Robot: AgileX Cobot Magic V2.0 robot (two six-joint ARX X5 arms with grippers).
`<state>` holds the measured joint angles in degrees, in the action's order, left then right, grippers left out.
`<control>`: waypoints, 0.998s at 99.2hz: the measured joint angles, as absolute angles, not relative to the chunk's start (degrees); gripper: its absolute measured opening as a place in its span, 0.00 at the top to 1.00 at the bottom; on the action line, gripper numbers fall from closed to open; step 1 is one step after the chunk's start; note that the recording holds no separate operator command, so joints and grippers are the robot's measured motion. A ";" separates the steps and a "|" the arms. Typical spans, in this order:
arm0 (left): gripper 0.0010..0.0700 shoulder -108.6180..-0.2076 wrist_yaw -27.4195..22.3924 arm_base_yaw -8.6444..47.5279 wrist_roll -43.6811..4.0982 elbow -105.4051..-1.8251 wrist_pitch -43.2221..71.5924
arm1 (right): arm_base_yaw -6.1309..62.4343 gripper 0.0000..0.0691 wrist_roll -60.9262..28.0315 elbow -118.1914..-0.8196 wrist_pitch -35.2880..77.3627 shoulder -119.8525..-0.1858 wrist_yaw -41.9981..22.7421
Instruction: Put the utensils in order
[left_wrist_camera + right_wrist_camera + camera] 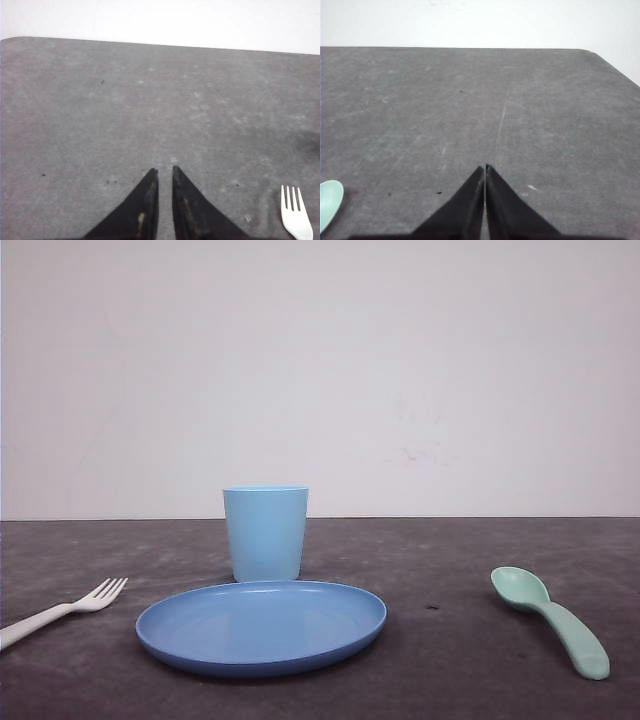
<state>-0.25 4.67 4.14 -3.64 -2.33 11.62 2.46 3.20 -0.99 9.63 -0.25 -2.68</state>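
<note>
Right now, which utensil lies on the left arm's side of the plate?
The white fork, left of the blue plate; the mint-green spoon lies to its right.

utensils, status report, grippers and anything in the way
Left gripper and right gripper shut, empty. Fork left of plate, spoon right, both untouched. Cup behind plate, not blocking.

1. Your left tool has two black, wedge-shaped fingers tapering to points, with yellowish scuffs along their inner edges.
2. Your right tool has matching plain black tapered fingers.
</note>
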 joint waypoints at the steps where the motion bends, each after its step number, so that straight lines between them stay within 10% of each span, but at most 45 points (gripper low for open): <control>1: 0.98 -0.25 4.67 4.14 -3.64 -2.33 11.60 | 2.46 0.99 3.20 -0.99 9.65 -0.25 -2.68; 99: 0.98 -2.28 3.16 4.14 -19.18 -5.98 11.51 | 2.46 1.00 25.76 -5.82 10.39 -1.23 5.96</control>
